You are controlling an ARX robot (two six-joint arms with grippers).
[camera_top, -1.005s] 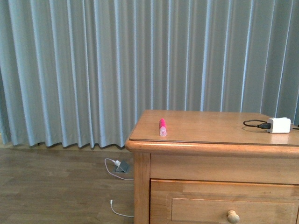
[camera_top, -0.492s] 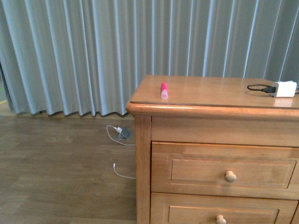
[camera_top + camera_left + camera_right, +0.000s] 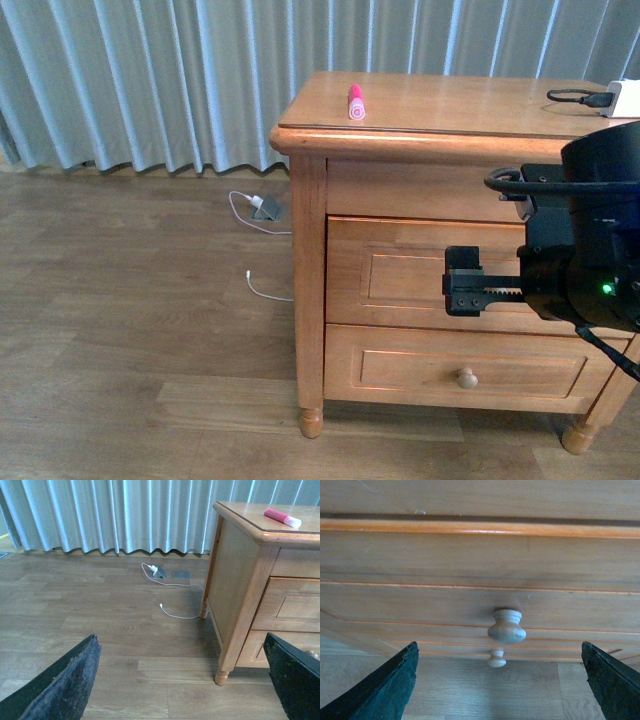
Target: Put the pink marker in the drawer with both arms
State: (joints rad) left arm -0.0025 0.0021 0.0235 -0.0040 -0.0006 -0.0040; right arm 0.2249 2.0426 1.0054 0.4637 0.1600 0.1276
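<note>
The pink marker point(image 3: 355, 102) lies on the dresser top near its front left corner; it also shows in the left wrist view point(image 3: 282, 518). The upper drawer point(image 3: 400, 275) is shut. My right gripper point(image 3: 465, 283) is open and empty, held in front of the drawer and hiding its knob in the front view. In the right wrist view the round knob point(image 3: 506, 626) sits just ahead, between the wide-open fingers point(image 3: 385, 687). My left gripper point(image 3: 182, 680) is open and empty, held high, back from the dresser and out of the front view.
The lower drawer point(image 3: 400, 365) with its own knob point(image 3: 466, 378) is shut below. A white charger point(image 3: 625, 97) with a black cable lies at the top's right end. A white cable point(image 3: 172, 612) and adapter point(image 3: 160, 571) lie on the wooden floor by the curtain.
The front view has tilted down, showing both drawers and the dresser legs. My right arm has come into view in front of the upper drawer. The marker has not moved.
</note>
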